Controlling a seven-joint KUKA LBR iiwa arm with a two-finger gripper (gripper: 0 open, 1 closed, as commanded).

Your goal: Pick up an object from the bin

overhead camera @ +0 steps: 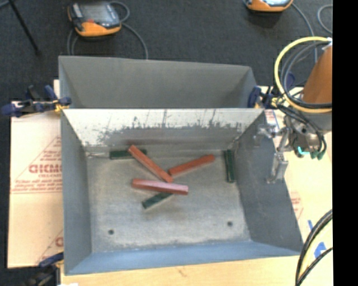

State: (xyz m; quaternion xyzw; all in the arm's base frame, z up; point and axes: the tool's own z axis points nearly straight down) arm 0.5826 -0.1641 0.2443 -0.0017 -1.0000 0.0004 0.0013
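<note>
Green stick (229, 166) lies near the hand (275, 167); red sticks (150, 162) cross mid-bin.

1. We log a dark, speckled floor (184, 28) across the top, carpet-like in texture.
2. On it lie two orange-and-black units: the left device (94, 19) at upper left and the right device (268, 4), cut by the top edge.
3. A thin pale cable (140, 42) curves away from the left device.
4. A pale wooden tabletop (196, 276) runs along the bottom.
5. We find the light even, without glare.

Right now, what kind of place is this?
Probably a robot lab or test workshop. A robot arm's gripper hangs over the right wall of a grey metal bin, with red and green sticks lying inside.
</note>
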